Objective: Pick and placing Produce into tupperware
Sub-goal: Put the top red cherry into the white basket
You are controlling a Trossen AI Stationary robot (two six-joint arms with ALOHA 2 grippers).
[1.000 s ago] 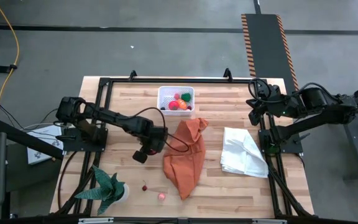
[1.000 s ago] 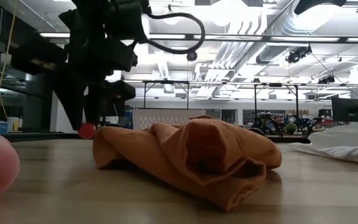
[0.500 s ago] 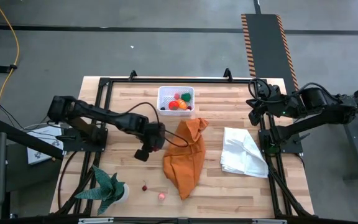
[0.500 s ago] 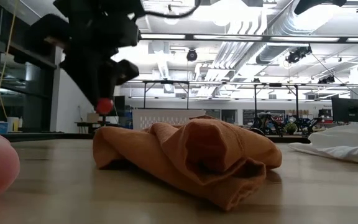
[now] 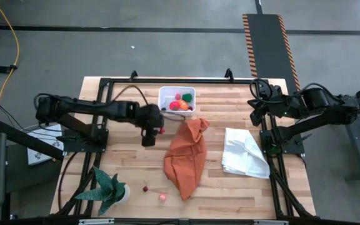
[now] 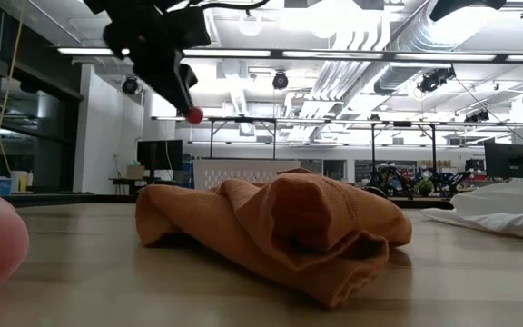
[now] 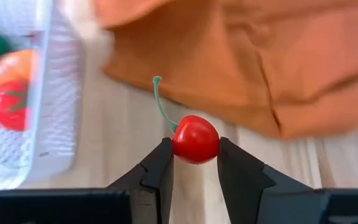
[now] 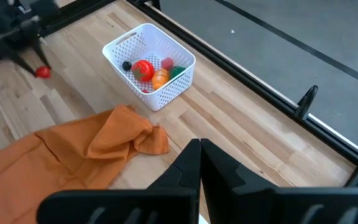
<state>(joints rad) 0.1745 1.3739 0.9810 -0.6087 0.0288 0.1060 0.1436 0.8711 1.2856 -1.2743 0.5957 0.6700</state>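
I have the left gripper (image 7: 195, 163) clamped on one red cherry (image 7: 196, 139), glossy and round with a thin green stem curling up from it, and it hangs raised above the wooden plank surface (image 5: 230, 187). Just ahead of that gripper and to one side sits the tupperware (image 5: 177, 100), a single white rectangular tub with rounded corners and perforated, lattice-like walls. Inside it I count about five pieces of produce from the right wrist view: a red tomato-like one (image 8: 143, 69), an orange one (image 8: 160, 78), a green one (image 8: 177, 71), a small pink one (image 8: 166, 62) and a small dark round one (image 8: 127, 65). Beside the left gripper, on the side toward the right arm, lies one orange cloth (image 5: 185, 156), soft and rumpled into folds. Beyond that is one white cloth (image 5: 244, 152), also crumpled. Well behind the left gripper, near the front edge, I see two more loose pieces, a small dark cherry (image 5: 145, 187) and a pale pink round fruit (image 5: 162, 197), next to one green spiky potted plant (image 5: 108, 190). The right gripper (image 8: 199, 163) waits off at the right edge of the surface, its two dark fingers pressed together on nothing.
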